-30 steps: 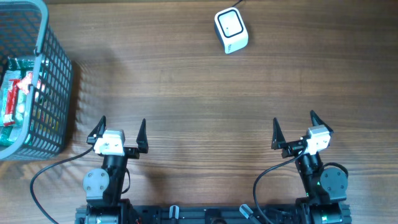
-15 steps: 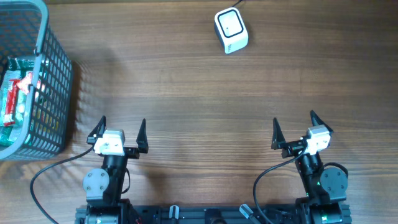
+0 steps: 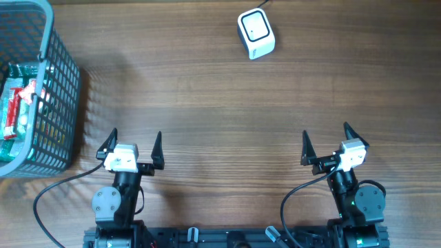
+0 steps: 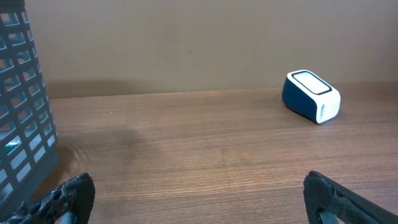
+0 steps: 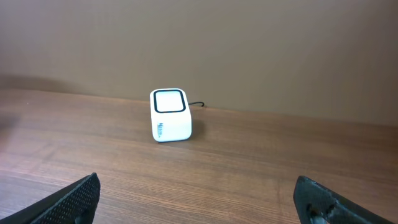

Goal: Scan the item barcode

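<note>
Wooden table point(image 3: 220, 117) fills the overhead view, and in both wrist views a plain brown wall point(image 4: 186, 37) closes it off at the far edge.

We see a grey mesh basket point(image 3: 62, 103) ahead of the left gripper point(image 3: 134, 141) and out to its left, close to its outer finger. In the left wrist view the basket wall fills the left margin.

Packaged items point(image 3: 17, 103) in green and red wrappers lie inside the basket. The red-and-white pack has its long axis running roughly away from the arms, leaning a little to the right at its far end. We cannot make out a barcode on it.

The left gripper sits at the near edge of the table with its two fingers point(image 4: 74, 193) spread wide, holding and touching nothing. The right gripper point(image 3: 326, 134) is likewise spread to its full width and empty, with only bare wood between its tips.

The white scanner point(image 3: 255, 33) stands well ahead of both grippers, nearer the right one and off to its left. Its dark-framed window faces upward, and its printed front turns toward the right gripper. A thin cable point(image 5: 198, 104) leaves its far side.
</note>
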You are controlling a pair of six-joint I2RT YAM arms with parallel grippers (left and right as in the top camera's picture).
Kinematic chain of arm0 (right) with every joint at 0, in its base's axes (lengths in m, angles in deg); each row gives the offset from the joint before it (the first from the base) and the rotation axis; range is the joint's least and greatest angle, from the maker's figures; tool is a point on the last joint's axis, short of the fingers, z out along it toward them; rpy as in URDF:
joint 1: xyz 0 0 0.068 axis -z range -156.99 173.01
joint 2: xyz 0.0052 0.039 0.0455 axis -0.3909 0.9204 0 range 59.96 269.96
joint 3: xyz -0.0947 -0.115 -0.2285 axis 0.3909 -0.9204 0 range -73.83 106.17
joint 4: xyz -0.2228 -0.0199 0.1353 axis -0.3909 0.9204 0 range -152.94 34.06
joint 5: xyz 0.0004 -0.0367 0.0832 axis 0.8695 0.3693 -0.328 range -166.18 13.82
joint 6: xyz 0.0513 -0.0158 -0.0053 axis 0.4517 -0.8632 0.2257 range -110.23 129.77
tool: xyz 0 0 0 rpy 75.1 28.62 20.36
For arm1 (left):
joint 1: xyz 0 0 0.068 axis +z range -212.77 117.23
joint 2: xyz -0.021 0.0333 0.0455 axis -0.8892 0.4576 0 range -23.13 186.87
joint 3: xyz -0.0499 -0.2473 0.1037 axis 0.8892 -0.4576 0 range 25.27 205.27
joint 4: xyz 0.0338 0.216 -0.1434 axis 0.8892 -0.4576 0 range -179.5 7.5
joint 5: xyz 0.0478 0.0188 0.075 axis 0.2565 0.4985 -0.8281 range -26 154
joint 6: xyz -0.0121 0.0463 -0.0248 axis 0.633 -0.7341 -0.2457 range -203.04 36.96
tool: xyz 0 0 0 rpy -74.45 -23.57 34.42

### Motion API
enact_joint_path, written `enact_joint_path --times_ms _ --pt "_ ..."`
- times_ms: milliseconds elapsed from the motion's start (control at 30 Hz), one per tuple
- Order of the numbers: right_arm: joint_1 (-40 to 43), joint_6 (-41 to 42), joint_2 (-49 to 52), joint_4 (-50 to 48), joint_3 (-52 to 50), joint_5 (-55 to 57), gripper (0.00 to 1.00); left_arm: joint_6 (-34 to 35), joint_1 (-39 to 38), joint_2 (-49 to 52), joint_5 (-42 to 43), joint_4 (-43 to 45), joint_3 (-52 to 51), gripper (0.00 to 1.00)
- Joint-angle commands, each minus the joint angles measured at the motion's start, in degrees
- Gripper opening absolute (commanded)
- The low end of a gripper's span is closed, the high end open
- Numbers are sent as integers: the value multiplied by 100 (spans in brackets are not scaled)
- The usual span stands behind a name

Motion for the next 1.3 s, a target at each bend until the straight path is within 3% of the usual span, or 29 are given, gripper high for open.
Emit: enact_joint_path --times_ms 0,233,367,467,500,767,867,967,1033,1100,1167,1267 --pt "-17 -81 -35 -11 -11 -83 100 -118 26 -42 114 -31 -15 100" --pt "-17 -83 -35 -11 -11 -83 100 -107 26 -39 216 435 262 100" --pt "-17 -81 -35 -11 -11 -83 100 131 26 140 210 -92 1467 100" --pt "-17 -81 -35 -9 -11 -83 100 238 26 916 177 -979 2920 100" --pt "-17 -81 -35 -11 -11 -83 99 236 26 1698 166 -1764 4026 100" --pt "-17 -83 -35 -11 -11 -83 100 192 26 5901 83 -6264 9621 100" --pt "-17 -81 -35 -11 -11 -83 100 195 24 6951 155 -6738 10909 100" --pt "-17 -81 -35 -11 -11 -83 100 192 26 7536 -57 -6848 11355 100" --pt "-17 -81 -35 -9 -11 -83 100 326 31 7718 -732 -6771 11355 99" --pt "-17 -81 -35 -9 -11 -83 100 1038 149 7825 -1733 -6793 11355 100" --pt "-17 -81 -35 -11 -11 -83 100 1410 621 7864 -2170 -6828 11355 100" --pt "-17 -81 -35 -11 -11 -83 100 1700 1322 7871 -2164 -6894 11355 100"
